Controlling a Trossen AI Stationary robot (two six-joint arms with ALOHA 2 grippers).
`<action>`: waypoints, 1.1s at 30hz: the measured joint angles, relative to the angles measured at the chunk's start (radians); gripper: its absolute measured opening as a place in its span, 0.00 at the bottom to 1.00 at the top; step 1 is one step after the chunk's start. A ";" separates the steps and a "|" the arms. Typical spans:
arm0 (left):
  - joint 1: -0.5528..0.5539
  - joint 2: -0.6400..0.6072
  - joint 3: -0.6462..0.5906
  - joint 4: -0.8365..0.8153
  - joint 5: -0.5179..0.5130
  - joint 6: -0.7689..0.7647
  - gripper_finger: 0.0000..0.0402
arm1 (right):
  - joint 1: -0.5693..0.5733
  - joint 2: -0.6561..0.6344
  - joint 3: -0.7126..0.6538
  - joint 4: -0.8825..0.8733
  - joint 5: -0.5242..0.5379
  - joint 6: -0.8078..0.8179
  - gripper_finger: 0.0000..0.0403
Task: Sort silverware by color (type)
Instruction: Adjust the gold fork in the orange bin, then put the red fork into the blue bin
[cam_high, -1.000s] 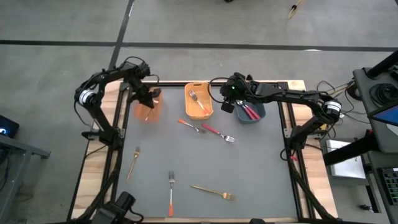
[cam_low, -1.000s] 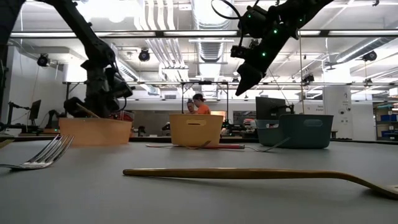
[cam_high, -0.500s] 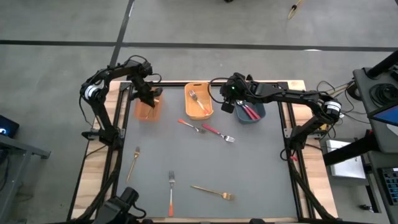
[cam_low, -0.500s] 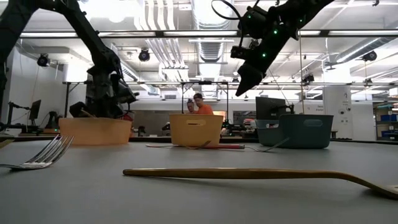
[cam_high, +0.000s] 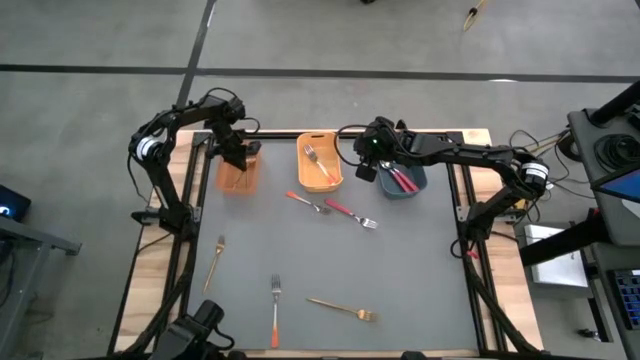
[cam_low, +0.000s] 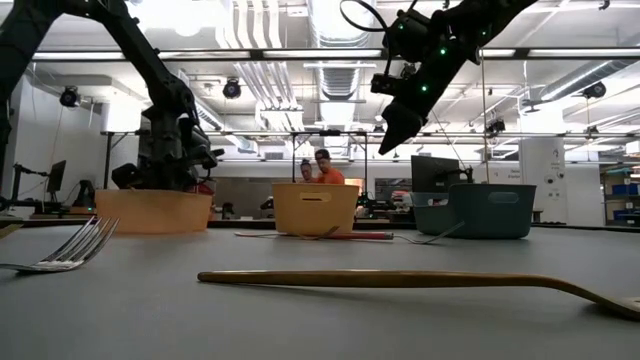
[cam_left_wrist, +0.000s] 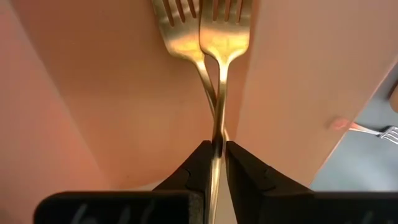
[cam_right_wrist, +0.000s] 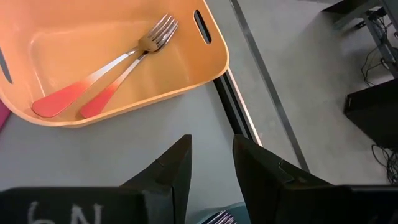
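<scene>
My left gripper (cam_left_wrist: 216, 152) reaches down into the pale orange bin (cam_high: 238, 178) at the far left, shut on a gold fork (cam_left_wrist: 217, 124). That fork lies beside and crosses a second gold fork (cam_left_wrist: 177, 31) on the bin's floor. My right gripper (cam_right_wrist: 211, 162) hangs open and empty above the table, between the yellow bin (cam_high: 320, 165) and the blue bin (cam_high: 408, 182). Two orange-handled forks (cam_right_wrist: 106, 71) lie in the yellow bin. Loose on the grey mat lie an orange-handled fork (cam_high: 306, 202), a red-handled fork (cam_high: 350, 213), a gold fork (cam_high: 213, 262), another orange-handled fork (cam_high: 275, 312) and another gold fork (cam_high: 340, 307). My left gripper pinches the gold fork's slim handle (cam_left_wrist: 216, 138) between its two fingers, which come steeply from above and lie along the handle. The fork's tines (cam_left_wrist: 222, 15) point away from the fingers and lie low in the bin next to the other gold fork's tines.
The three bins stand in a row along the mat's far edge. Red-handled forks (cam_high: 400, 180) show in the blue bin. In the low view a gold fork (cam_low: 400, 280) lies across the foreground and a fork's tines (cam_low: 65, 250) at the left. People stand in the room behind.
My left gripper has sunk a little deeper into the pale orange bin with the gold fork and tipped steeper, then kept still. My right arm has not moved.
</scene>
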 joint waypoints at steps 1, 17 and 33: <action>0.000 0.000 0.000 0.001 0.000 -0.004 0.07 | 0.000 0.000 0.000 0.000 0.000 0.000 0.26; 0.000 -0.064 0.009 -0.038 -0.006 0.082 0.07 | 0.000 0.001 0.000 0.001 0.000 0.013 0.26; -0.051 -0.329 0.013 0.277 -0.134 0.140 0.07 | 0.000 0.001 0.003 0.000 0.000 0.072 0.26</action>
